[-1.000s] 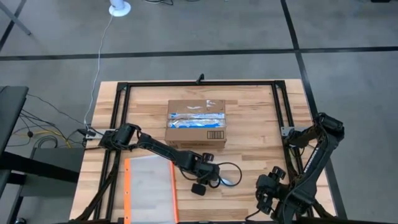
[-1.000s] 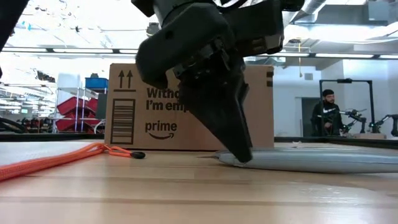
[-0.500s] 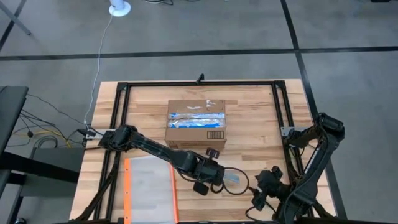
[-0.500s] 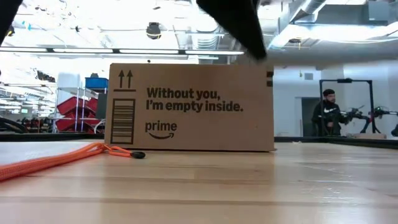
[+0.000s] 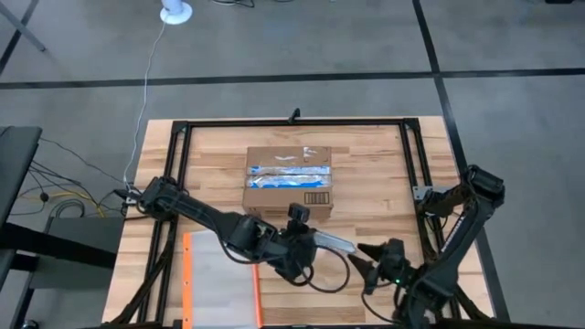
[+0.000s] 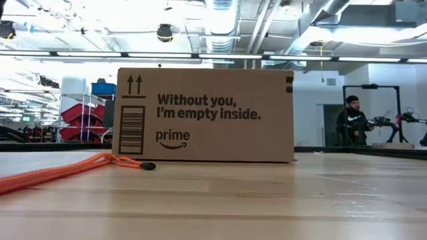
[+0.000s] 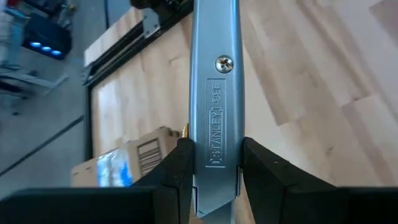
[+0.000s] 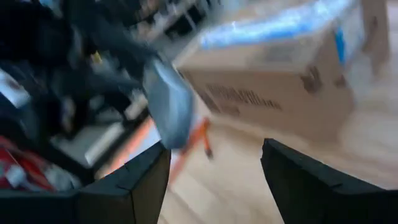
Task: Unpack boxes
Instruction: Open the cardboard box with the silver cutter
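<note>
The brown cardboard box stands shut on the table's middle, with blue-and-white tape along its top; the low view shows its printed side. My left gripper hovers in front of the box, shut on a silver utility knife. The knife points toward the table's right edge. My right gripper is open just to the right of the knife's free end, facing it without touching it. Neither gripper shows in the low view. My left gripper pinches the knife's handle between its two fingers, which press on the two narrow edges near one end. The lettered flat face is turned toward the wrist camera. The knife sticks straight out ahead of the fingers, lifted clear of the table.
A clear pouch with an orange zip edge lies flat at the near left, and its orange edge shows in the low view. A black frame runs around the table. Bare wood lies to the right of the box.
My left gripper has risen from the table with the knife, which lay on the wood a second ago and now hangs clear, pointing right. The gripper has left the low view upward. My right gripper has moved toward the table's left, up to the knife's free end.
</note>
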